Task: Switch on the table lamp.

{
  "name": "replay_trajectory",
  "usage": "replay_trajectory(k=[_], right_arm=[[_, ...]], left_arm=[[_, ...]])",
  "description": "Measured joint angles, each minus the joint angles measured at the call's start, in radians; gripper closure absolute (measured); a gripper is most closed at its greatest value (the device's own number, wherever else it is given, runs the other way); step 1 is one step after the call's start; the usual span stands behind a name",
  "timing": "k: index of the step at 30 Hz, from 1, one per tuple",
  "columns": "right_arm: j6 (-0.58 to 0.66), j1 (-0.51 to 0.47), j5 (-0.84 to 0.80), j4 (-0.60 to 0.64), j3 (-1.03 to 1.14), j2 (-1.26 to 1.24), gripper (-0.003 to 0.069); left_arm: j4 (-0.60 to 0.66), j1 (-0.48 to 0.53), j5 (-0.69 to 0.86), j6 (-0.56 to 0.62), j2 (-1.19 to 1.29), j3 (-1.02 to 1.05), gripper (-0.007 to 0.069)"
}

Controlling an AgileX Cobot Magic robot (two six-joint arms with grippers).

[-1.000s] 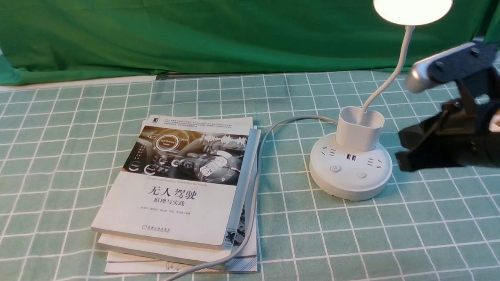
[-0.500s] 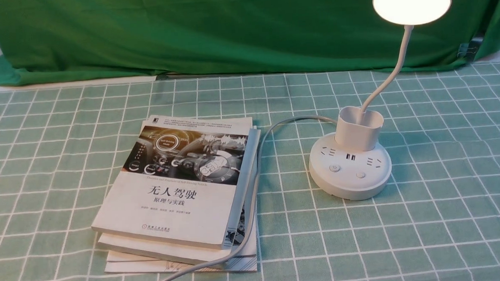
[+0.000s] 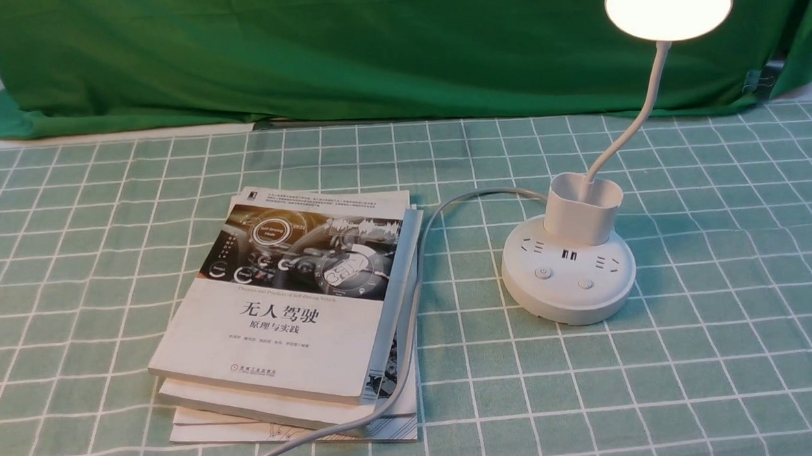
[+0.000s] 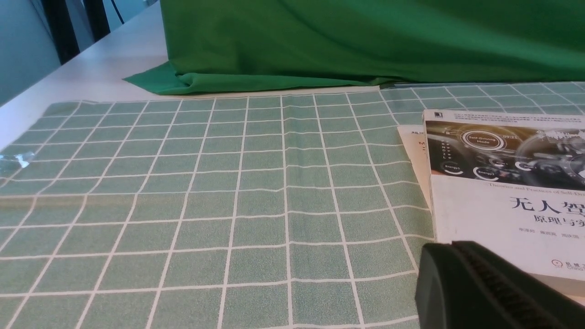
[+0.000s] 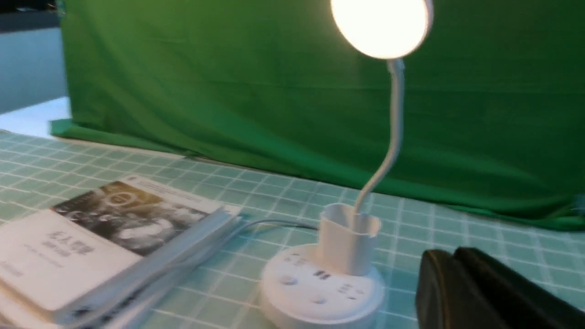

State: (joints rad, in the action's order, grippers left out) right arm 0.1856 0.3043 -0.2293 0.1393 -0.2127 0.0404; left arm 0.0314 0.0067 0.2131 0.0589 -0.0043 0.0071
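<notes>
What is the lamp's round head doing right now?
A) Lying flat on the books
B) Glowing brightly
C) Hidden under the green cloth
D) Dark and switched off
B: the table lamp stands upright and its disc head shines warm white above the gooseneck.

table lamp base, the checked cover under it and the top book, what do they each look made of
table lamp base: probably moulded plastic, white, smooth and matte; socket slots and buttons are formed into one even shell.
checked cover: looks like woven cloth, matte; it shows soft fold lines.
top book: paper, cover seemingly lightly glossy card; stacked page edges show at its side.
</notes>
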Motion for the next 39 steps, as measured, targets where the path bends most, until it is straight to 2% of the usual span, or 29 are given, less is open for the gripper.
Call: replay_trajectory(k=[1, 2, 3, 7, 12, 39], right_arm=[[-0.027, -0.042, 0.000, -0.042, 0.016, -0.023, 0.0568], [-0.033, -0.042, 0.000, -0.049, 0.021, -0.026, 0.0567], [-0.085, -0.097, 0.001, -0.102, 0.040, -0.036, 0.0561], [-0.201, -0.229, 0.002, -0.188, 0.115, -0.039, 0.0545], [-0.254, -0.310, 0.018, -0.209, 0.210, -0.039, 0.0530], [-0.268, -0.326, -0.002, -0.214, 0.223, -0.039, 0.0470]], left_arm=[[0.000, 0.000, 0.000, 0.000, 0.000, 0.000, 0.0603], [0.000, 0.000, 0.000, 0.000, 0.000, 0.000, 0.0603], [0.000, 0.000, -0.001, 0.000, 0.000, 0.000, 0.0603], [0.000, 0.000, 0.000, 0.000, 0.000, 0.000, 0.0603], [0.000, 0.000, 0.000, 0.000, 0.000, 0.000, 0.0603], [0.000, 0.000, 0.000, 0.000, 0.000, 0.000, 0.0603]])
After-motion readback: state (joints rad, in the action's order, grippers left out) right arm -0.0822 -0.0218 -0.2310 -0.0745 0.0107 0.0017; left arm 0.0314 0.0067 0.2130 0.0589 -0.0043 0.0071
